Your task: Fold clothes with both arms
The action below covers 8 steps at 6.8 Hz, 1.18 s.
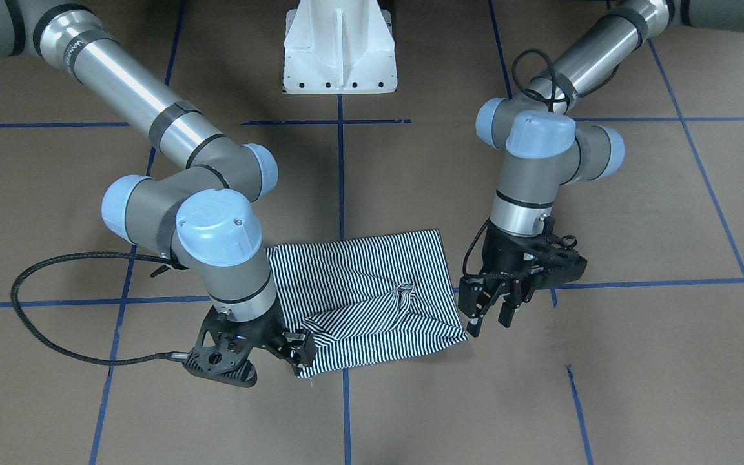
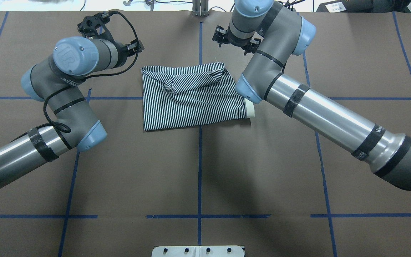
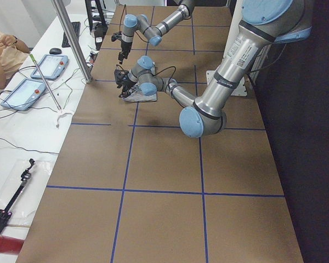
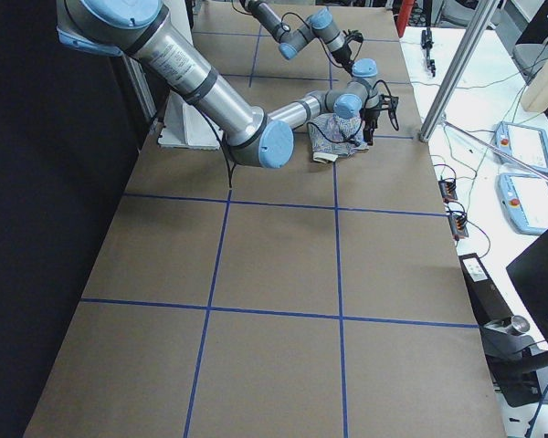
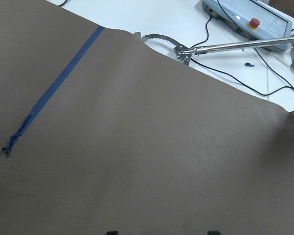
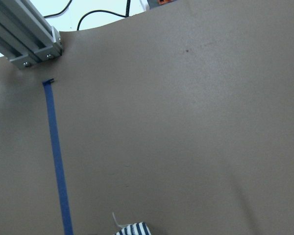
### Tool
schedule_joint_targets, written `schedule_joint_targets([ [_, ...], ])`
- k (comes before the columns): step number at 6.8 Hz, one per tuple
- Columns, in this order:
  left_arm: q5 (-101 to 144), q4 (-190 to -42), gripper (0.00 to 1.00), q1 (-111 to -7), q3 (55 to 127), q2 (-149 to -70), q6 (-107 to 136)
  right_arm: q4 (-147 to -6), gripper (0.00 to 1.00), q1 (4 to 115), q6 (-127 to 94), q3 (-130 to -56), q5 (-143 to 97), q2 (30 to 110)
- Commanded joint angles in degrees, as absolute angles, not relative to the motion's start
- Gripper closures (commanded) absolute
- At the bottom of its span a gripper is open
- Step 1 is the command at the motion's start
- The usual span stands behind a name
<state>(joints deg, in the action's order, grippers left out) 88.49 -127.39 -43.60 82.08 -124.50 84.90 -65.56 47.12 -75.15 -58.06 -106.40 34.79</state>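
So the polo shirt [image 1: 359,284] is lying folded into a rough rectangle on the brown table [image 1: 604,387]. It's out on the side away from the white pedestal base [image 1: 340,51] and sits right across the centre blue tape line [image 1: 341,181]. In the overhead view a bit of the cream collar [image 2: 250,109] pokes out at the robot's-right end, just under that arm's elbow cap. The right gripper [image 1: 299,349] hovers by the far corner of the shirt at that same end. Its fingers are open and clear of the striped edge, with the fabric bunching up in creases toward it. The right wrist cam only catches a scrap of stripes at the bottom of its picture. The left gripper [image 1: 489,325] hangs just beside the shirt's other far corner with its fingers spread and nothing between them. Its wrist cam shows bare table and a strip of blue tape, with a control pendant, a rod and cables beyond the edge.
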Motion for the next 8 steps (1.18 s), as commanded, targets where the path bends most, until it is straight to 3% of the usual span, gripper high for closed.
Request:
schedule_joint_targets([
  [1, 94.0, -127.61, 0.33, -43.77, 89.01, -119.04, 83.42, -65.39, 0.0, 50.86, -70.18, -65.7, -108.96, 42.05],
  [3, 98.58, -127.79, 0.36, -49.36, 92.36, -114.91, 69.16, -65.39, 0.0, 59.9, -57.55, -67.32, -117.47, 47.61],
  [6, 119.9, -127.88, 0.35, -69.36, 92.73, -105.86, 39.05, -65.83, 0.0, 72.03, -37.69, -67.32, -129.68, 54.82],
  [8, 122.78, -127.18, 0.35, -74.25, 92.11, -101.81, 28.37, -65.57, 0.0, 74.44, -32.2, -67.93, -131.66, 58.69],
])
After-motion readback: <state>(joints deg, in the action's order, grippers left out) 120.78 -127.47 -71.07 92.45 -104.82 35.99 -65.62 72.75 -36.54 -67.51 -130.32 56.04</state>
